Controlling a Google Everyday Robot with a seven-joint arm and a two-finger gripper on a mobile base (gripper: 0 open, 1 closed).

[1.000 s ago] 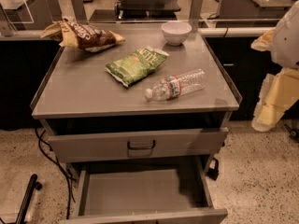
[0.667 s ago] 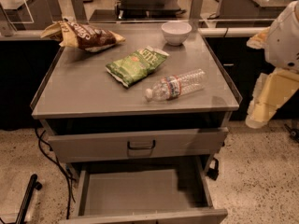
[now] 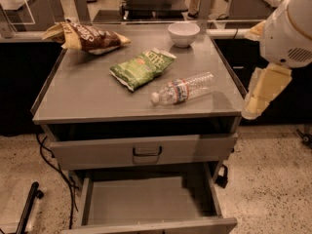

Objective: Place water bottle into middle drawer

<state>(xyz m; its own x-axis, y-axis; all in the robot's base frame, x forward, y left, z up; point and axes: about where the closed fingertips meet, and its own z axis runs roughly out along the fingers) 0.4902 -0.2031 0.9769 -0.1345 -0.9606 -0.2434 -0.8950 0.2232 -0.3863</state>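
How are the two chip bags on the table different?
The green chip bag lies near the middle of the grey cabinet top, beside the water bottle. The brown chip bag lies at the back left corner, far from the bottle. Both lie flat and crinkled. The gripper hangs off the right edge, touching neither.

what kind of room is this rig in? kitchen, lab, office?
Likely an office micro-kitchen or a lab mock-up of one. A grey metal drawer cabinet holds snacks: two chip bags, a white bowl, and the water bottle. Counters run behind. The middle drawer is open; the gripper hangs at the cabinet's right.
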